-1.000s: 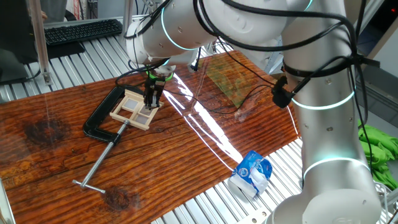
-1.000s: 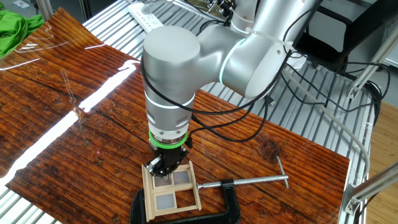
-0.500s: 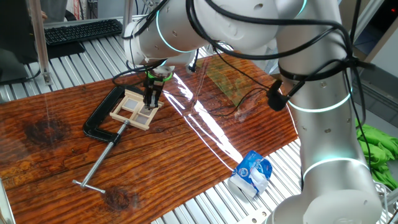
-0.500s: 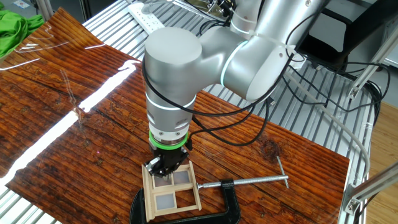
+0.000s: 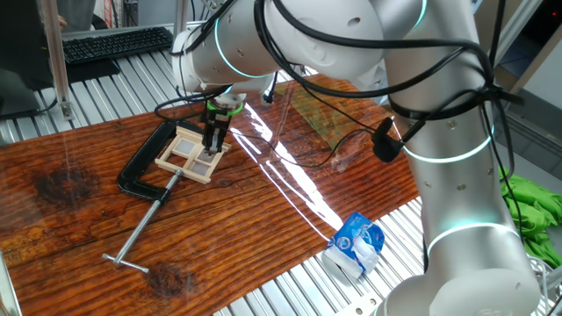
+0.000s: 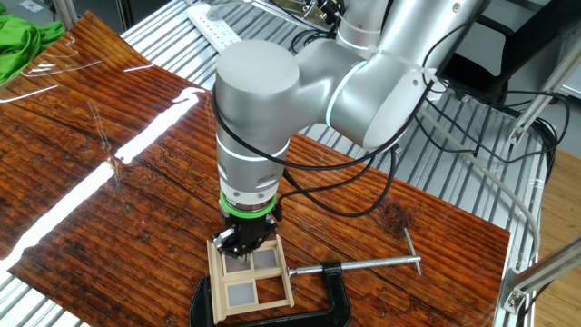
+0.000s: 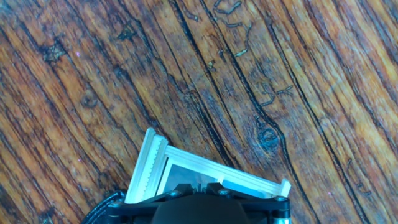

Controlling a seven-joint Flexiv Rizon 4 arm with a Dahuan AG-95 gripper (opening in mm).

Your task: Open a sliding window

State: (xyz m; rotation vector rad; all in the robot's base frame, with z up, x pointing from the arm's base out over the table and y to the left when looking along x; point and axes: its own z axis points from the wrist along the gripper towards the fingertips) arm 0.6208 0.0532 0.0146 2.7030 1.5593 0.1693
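Directly beneath the gripper [image 6: 243, 245], on the brown wooden table [image 5: 263, 219], lies the sliding window [image 5: 191, 153], flat on its back and pinned by a black C-clamp [image 5: 145, 171] that bites the frame's side away from the arm. The fingers come straight down onto the panes at the end of the frame nearer the arm, and seem to touch or press the inner sash there; whether they are parted or closed on a cross bar I cannot tell, since the wrist hides the tips in both fixed views and the hand view shows only the black housing at the bottom edge. In that hand view the pale frame [image 7: 186, 171] runs slantwise just ahead of the fingers, one corner up to the left, the other lower to the right. The frame's long axis runs from the gripper toward the clamp's jaw, and I judge the sash must travel along that line, so the coming push or pull should stay parallel to the long rails. A crumpled blue-and-white packet [image 5: 354, 245] lies well apart, nearer the arm's base than the gripper is, at the table edge.
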